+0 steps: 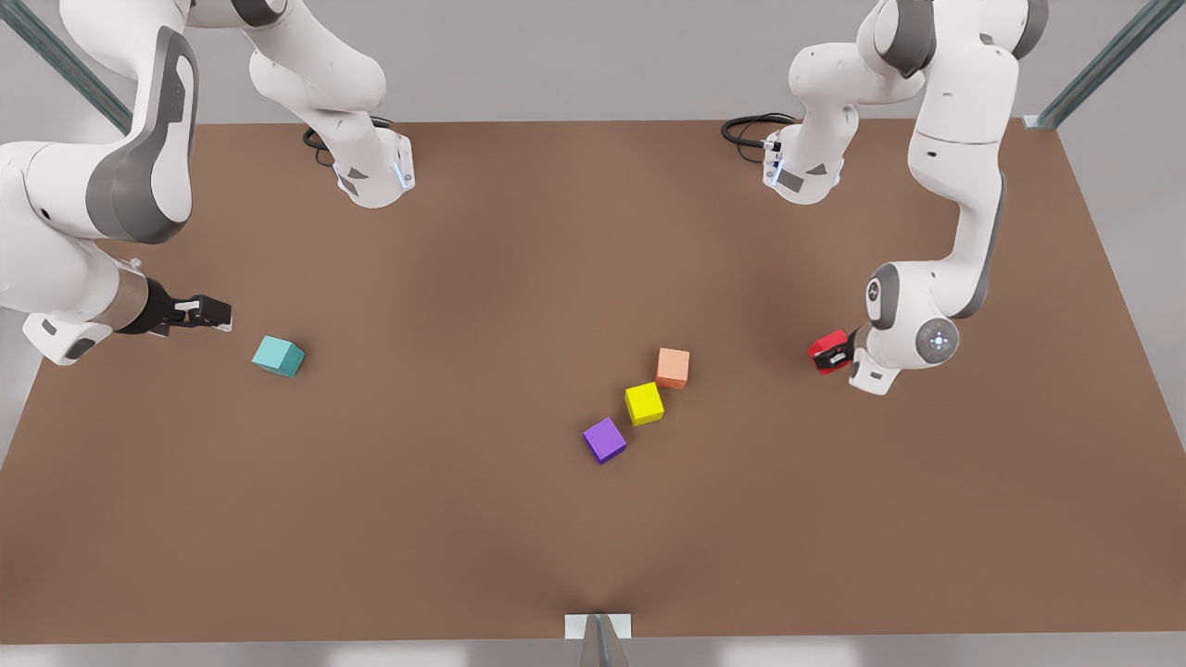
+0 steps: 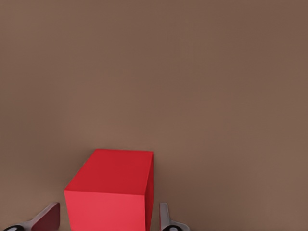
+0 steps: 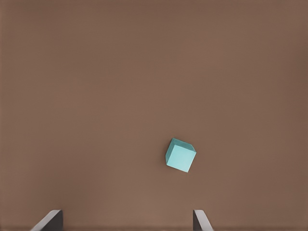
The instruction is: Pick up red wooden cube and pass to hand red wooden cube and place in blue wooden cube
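The red wooden cube sits at the front view's right, between the fingers of my left gripper. In the left wrist view the red wooden cube has a finger on each side with a small gap to each, so my left gripper is open around it. The blue wooden cube is teal and rests on the table at the front view's left. My right gripper hovers just beside it, fingers spread wide and empty. From the right wrist view the blue wooden cube lies ahead of my right gripper.
A pale orange cube, a yellow cube and a purple cube lie in a diagonal row near the middle of the brown table. The two arm bases stand at the far edge.
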